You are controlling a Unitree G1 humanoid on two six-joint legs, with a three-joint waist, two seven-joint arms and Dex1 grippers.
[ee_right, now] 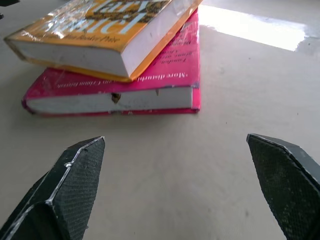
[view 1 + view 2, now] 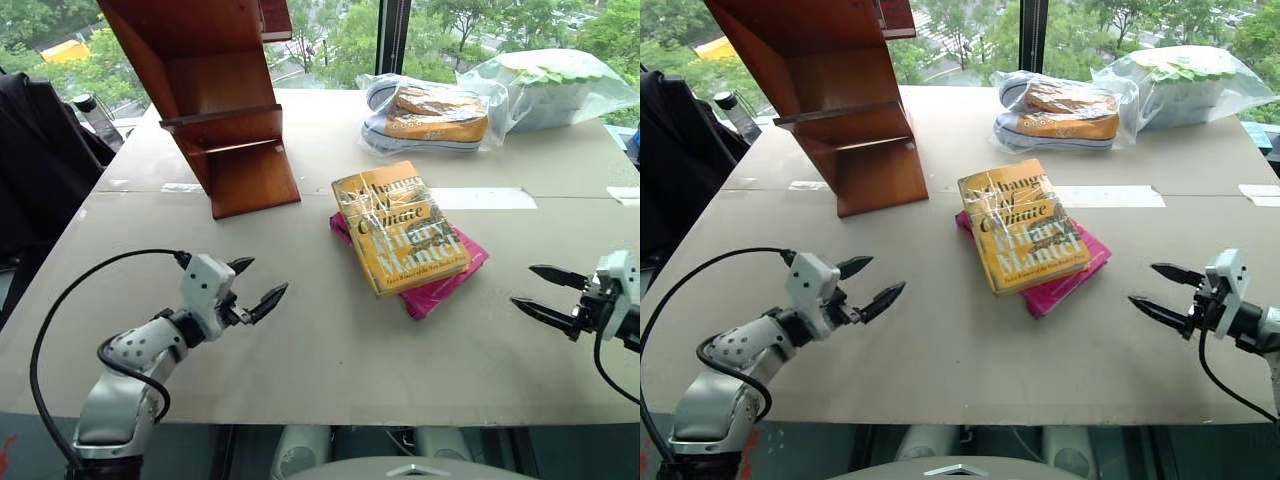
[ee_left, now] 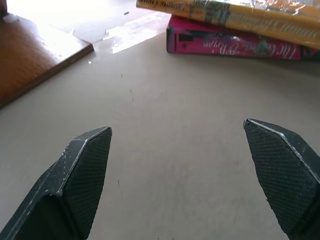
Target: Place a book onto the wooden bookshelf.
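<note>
Between the two spread, empty grippers, left gripper point(image 2: 258, 283) and right gripper point(image 2: 545, 292), the book point(image 2: 398, 226) is seen lying on a pink book point(image 2: 440, 286). Beyond the left jaws, the wooden bookshelf point(image 2: 215, 100) is stood on the table point(image 2: 330, 350).

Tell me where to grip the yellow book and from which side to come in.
Probably with both grippers at its two long edges. The yellow book lies flat, askew on the pink book, its near corner overhanging. The open left gripper and open right gripper flank it, so each can come in level from its own side.
</note>
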